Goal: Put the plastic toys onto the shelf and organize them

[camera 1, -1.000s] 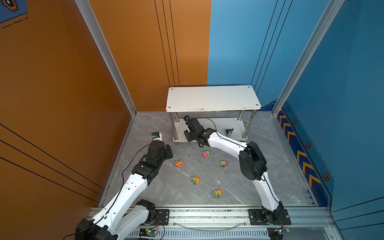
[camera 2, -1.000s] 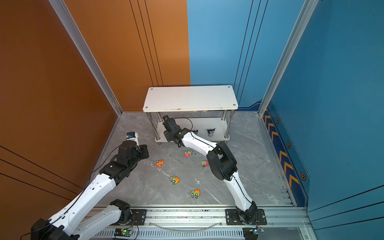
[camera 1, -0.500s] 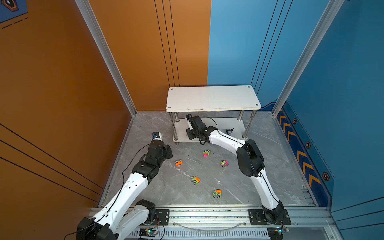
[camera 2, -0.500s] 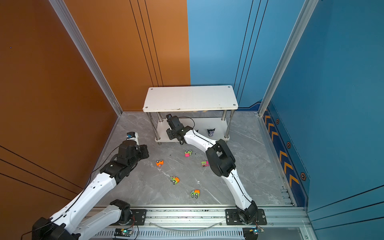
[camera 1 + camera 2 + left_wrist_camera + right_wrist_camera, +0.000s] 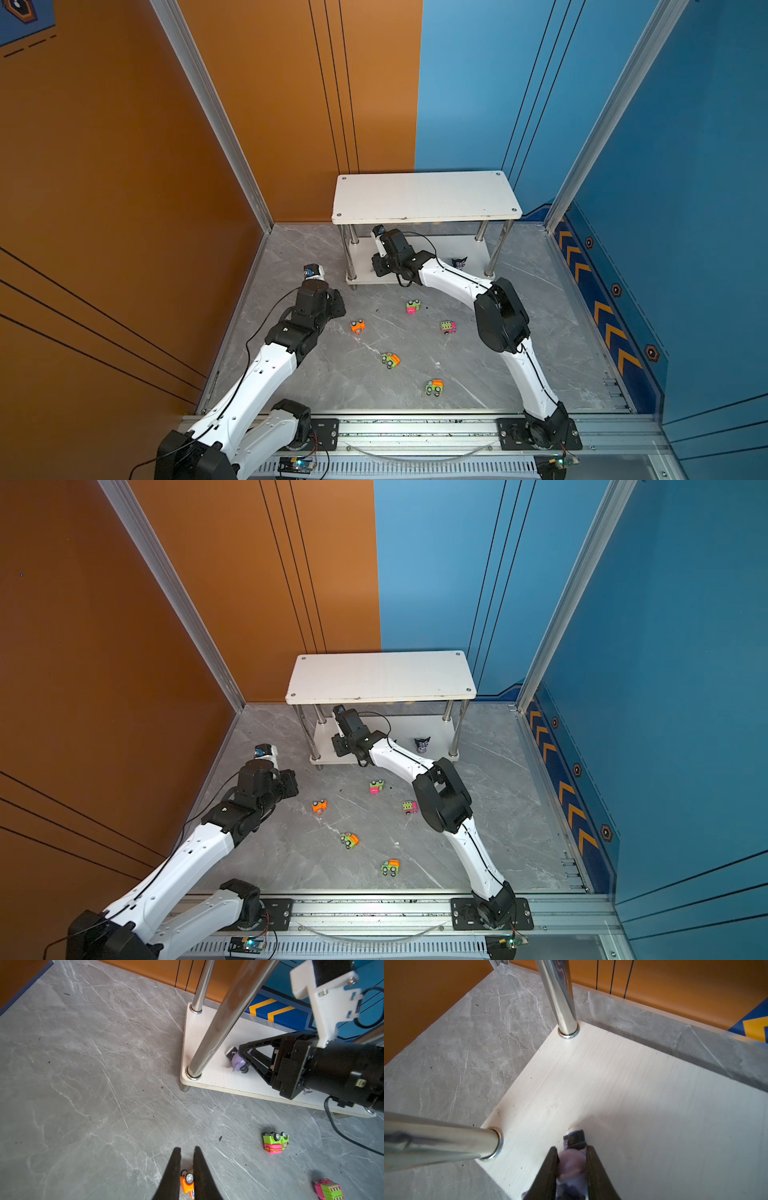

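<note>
Your right pincer [image 5: 571,1148] has just narrowed and now clamps the purple-and-black cat-eared plastic figurine [image 5: 239,1061] on the lower tier of the white chrome-posted shelf [image 5: 633,1105], probably to reposition it. Meanwhile your left pincer [image 5: 187,1149] sits nearly clenched and empty, near the orange plastic toy car [image 5: 187,1183].

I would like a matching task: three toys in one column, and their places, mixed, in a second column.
1. small orange plastic car
2. purple-and-black plastic figurine
3. black cat-eared plastic figurine

A. free on the white chrome-legged shelf's lower tier
B. on the grey floor by the left gripper
C. in the right gripper

Pairs: 1-B, 2-C, 3-A
</note>
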`<state>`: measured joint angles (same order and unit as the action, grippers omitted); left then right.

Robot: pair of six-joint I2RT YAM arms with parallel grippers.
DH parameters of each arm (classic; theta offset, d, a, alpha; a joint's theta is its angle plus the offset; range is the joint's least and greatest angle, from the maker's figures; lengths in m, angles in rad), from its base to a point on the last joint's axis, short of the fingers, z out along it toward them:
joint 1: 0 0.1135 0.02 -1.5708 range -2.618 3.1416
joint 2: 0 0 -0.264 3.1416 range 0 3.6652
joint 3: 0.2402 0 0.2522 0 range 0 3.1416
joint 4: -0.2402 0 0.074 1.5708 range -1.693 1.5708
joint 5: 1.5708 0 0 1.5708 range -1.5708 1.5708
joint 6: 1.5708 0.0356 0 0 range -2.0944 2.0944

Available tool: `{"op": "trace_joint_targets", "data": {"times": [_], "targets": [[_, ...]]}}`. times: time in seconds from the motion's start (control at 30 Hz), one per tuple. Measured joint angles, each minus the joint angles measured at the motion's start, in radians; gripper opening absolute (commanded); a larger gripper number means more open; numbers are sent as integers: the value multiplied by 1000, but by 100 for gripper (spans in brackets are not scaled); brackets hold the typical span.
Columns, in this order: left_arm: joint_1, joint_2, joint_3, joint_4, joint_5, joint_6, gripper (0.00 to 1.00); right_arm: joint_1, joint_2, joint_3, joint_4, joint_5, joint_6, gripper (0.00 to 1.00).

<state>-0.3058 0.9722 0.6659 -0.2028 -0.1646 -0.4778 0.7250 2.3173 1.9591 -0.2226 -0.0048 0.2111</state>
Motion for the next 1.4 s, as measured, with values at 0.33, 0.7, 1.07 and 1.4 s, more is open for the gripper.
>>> {"op": "trace_joint_targets", "data": {"times": [0.33,0.7,1.07,1.4], "targets": [[5,-3,-8,3,13,-11,15,-12,-7,-10,8,-3,180,0],[5,-24,-21,4,18,-22,15,-14,-89,-121,5,-19,399,0],[5,-24,-31,7,44,-45,25,-14,-89,-120,-3,-22,433,25],[-14,11,-31,32,52,-47,28,-14,-88,-26,-51,-17,410,39]]}}
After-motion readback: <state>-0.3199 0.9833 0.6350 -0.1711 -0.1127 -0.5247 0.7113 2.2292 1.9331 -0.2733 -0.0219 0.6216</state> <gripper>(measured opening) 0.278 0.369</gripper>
